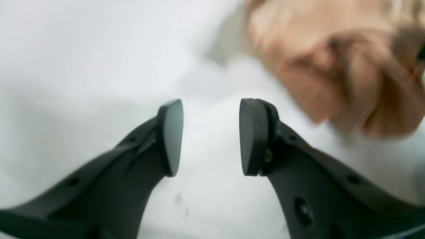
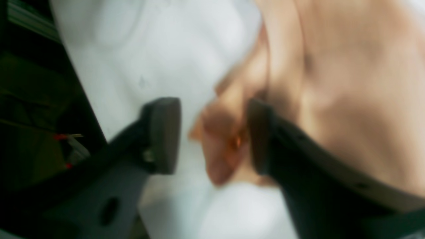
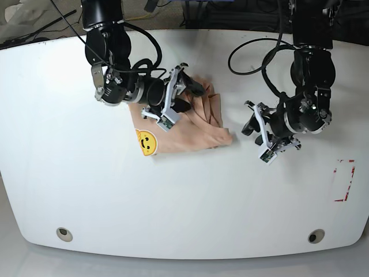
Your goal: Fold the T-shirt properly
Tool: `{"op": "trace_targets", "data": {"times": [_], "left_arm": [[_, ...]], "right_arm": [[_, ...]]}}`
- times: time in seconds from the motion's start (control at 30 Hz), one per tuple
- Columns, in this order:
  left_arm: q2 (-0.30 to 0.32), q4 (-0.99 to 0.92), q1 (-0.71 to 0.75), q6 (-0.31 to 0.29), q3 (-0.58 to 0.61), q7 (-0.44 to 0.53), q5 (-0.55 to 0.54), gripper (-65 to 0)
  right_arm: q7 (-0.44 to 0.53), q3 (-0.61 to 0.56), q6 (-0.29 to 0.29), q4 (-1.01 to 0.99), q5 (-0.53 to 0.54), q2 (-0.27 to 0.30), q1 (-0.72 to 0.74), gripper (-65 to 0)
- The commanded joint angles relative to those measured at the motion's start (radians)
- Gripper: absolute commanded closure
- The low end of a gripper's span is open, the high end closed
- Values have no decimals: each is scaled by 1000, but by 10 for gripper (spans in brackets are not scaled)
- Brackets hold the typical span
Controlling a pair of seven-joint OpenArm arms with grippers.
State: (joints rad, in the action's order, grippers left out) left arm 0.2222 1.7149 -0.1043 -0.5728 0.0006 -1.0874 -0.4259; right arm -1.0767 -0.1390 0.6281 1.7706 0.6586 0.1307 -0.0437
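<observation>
My right tool [image 2: 214, 136] gapes over a T-shirt [image 3: 184, 130] fold (nothing pinched); left tool [image 1: 211, 137] gapes empty. Next: flattening.

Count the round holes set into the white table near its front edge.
2. One hole sits near the front-left corner of the table, the other hole near the front-right corner. More could be hidden under the T-shirt or the arms.

Soft matt peach cloth forms the T-shirt [image 3: 184, 130], creased and bearing a smooth yellow print, on a smooth, faintly glossy white table [image 3: 190, 213]; the left gripper [image 1: 211, 137] has matt black plastic pads.
</observation>
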Motion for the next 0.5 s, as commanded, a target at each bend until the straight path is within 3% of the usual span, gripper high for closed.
{"op": "trace_targets", "data": {"times": [0.0, 0.1, 0.37, 0.47], "left_arm": [[-16, 17, -15, -3, -1, 16, -8, -254], [-34, 17, -13, -3, 25, 16, -1, -254], [-40, 24, 13, -3, 167, 16, -1, -251], [-70, 26, 15, -3, 186, 16, -1, -251]], "right_arm": [[34, 5, 3, 61, 25, 27, 12, -392], [34, 9, 3, 61, 13, 33, 15, -382], [36, 132, 11, 19, -150, 42, 120, -355], [36, 171, 11, -53, -147, 82, 193, -355]]}}
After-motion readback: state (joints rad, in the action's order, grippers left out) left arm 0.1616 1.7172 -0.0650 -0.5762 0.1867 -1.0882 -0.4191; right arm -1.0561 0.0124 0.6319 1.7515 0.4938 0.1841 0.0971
